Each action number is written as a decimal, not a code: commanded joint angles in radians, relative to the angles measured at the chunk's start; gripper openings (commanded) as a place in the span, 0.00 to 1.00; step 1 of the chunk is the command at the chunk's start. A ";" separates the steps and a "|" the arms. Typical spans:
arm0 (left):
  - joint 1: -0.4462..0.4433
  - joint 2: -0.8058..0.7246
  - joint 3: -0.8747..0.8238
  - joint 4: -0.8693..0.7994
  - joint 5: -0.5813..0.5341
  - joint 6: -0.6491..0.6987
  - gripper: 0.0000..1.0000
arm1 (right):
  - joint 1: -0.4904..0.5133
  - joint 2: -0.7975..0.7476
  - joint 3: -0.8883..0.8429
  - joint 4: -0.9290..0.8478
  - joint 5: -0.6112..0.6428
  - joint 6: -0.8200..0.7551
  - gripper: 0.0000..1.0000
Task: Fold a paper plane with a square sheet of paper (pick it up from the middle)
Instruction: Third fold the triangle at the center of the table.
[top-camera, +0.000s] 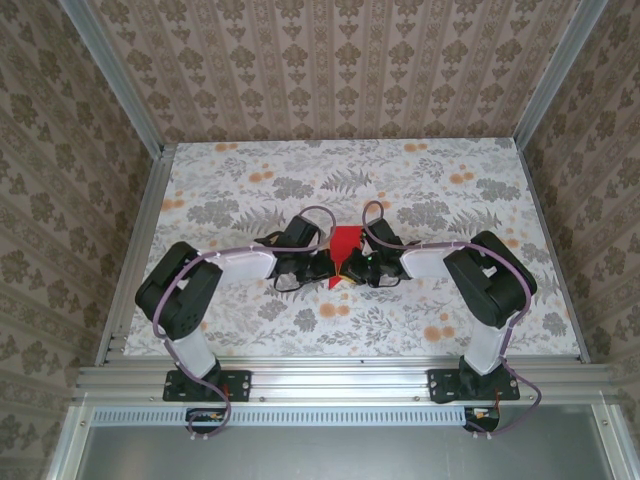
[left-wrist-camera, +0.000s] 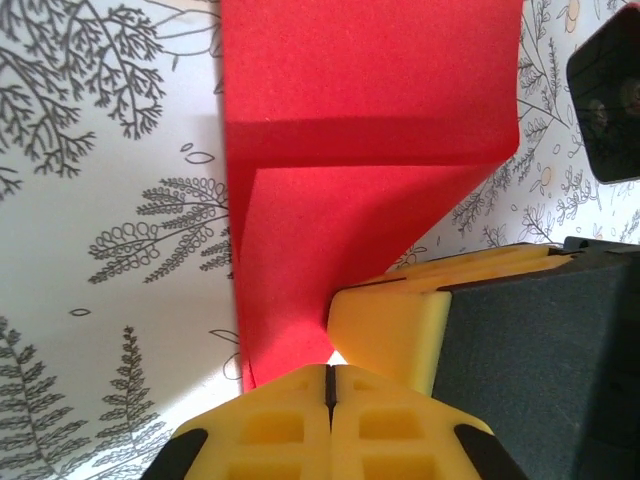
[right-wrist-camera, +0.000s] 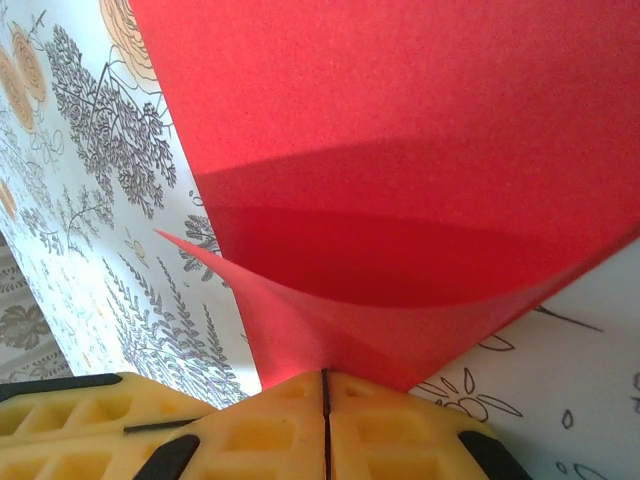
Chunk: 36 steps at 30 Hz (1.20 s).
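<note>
The red square sheet of paper (top-camera: 347, 243) sits mid-table between my two grippers, bent and lifted off the floral surface. In the left wrist view the sheet (left-wrist-camera: 370, 170) shows a fold line across it, and its lower edge runs into the closed tips of my left gripper (left-wrist-camera: 330, 372). My right gripper (right-wrist-camera: 325, 375) is shut on a corner of the sheet (right-wrist-camera: 400, 150), which curls upward from the pinch. From above, the left gripper (top-camera: 325, 268) and right gripper (top-camera: 358, 268) nearly touch. One right gripper finger (left-wrist-camera: 390, 325) presses beside the left tips.
The floral table top (top-camera: 250, 190) is fenced by an aluminium rail (top-camera: 135, 250) on the left, walls behind and at the sides. Both arms reach inward, with the left elbow (top-camera: 180, 290) and right elbow (top-camera: 495, 275) near the front edge.
</note>
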<state>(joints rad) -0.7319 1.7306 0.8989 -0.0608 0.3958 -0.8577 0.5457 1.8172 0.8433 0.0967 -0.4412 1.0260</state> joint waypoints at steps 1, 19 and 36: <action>0.001 0.011 0.003 -0.002 0.019 -0.006 0.04 | -0.006 0.059 -0.007 -0.103 0.072 0.024 0.08; 0.005 0.072 0.021 -0.114 -0.001 0.008 0.00 | -0.013 0.060 -0.004 -0.063 0.049 0.030 0.07; 0.007 0.110 0.066 -0.258 -0.048 0.075 0.00 | -0.087 0.077 0.101 -0.070 0.002 -0.105 0.08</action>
<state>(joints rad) -0.7315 1.7992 0.9634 -0.1970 0.3847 -0.8200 0.4862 1.8648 0.9089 0.0788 -0.4801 0.9707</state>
